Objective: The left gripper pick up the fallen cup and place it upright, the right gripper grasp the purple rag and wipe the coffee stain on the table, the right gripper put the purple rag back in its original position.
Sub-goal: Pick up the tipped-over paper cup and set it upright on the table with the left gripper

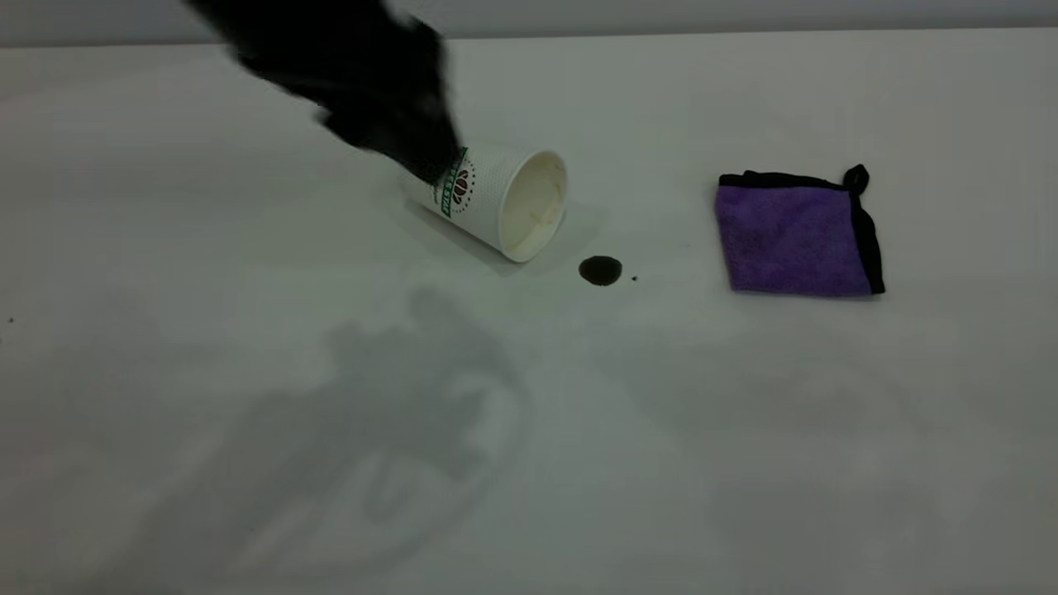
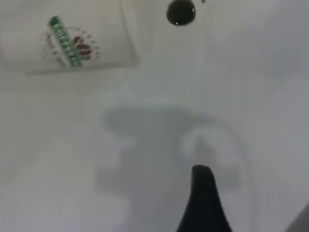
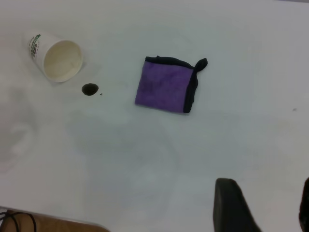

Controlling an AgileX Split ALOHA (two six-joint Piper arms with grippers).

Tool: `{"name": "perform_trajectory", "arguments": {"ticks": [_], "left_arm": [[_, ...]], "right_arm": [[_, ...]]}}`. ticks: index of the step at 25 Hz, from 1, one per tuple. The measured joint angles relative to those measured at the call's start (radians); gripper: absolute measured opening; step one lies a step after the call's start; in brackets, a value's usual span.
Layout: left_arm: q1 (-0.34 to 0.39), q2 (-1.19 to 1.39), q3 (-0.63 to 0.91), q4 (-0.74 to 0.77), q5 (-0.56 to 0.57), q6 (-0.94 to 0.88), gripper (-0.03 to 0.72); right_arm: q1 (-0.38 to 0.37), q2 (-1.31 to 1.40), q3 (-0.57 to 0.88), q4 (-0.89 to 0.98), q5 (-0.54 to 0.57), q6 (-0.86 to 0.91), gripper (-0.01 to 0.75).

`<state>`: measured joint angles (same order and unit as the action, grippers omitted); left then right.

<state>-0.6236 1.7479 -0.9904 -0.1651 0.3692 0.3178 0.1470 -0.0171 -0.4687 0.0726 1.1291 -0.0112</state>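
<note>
The fallen cup (image 1: 496, 198) lies on its side on the white table (image 1: 248, 413), its cream mouth towards the coffee stain (image 1: 600, 270) just beside it. My left gripper (image 1: 417, 153), a blurred black mass, hangs over the cup's base end. In the left wrist view its fingers (image 2: 203, 193) stand wide apart with nothing between them, and the cup (image 2: 72, 38) and stain (image 2: 181, 12) lie ahead. The purple rag (image 1: 793, 235) lies flat to the right. My right gripper (image 3: 268, 203) is open and empty, well away from the rag (image 3: 166, 86), the cup (image 3: 58, 58) and the stain (image 3: 90, 89).
A tiny dark speck (image 1: 634, 278) sits just right of the stain. The rag has a black hem and a black loop (image 1: 856, 176) at its far right corner. The arm's shadow falls on the front of the table. A brown table edge (image 3: 48, 222) shows in the right wrist view.
</note>
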Motion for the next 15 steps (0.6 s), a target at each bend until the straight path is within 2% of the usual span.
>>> {"name": "perform_trajectory", "arguments": {"ticks": [5,12,15], "left_arm": [[-0.097,0.173,-0.170,0.258,0.000,-0.331,0.585],[-0.161,0.370,-0.370,0.701,0.110,-0.828,0.585],[-0.173,0.436,-0.423,0.898,0.115,-1.002,0.585]], "right_arm": [[0.000,0.000,0.000,0.000,0.000,0.000,0.386],[0.000,0.000,0.000,0.000,0.000,0.000,0.386],[0.000,0.000,0.000,0.000,0.000,0.000,0.386]]}}
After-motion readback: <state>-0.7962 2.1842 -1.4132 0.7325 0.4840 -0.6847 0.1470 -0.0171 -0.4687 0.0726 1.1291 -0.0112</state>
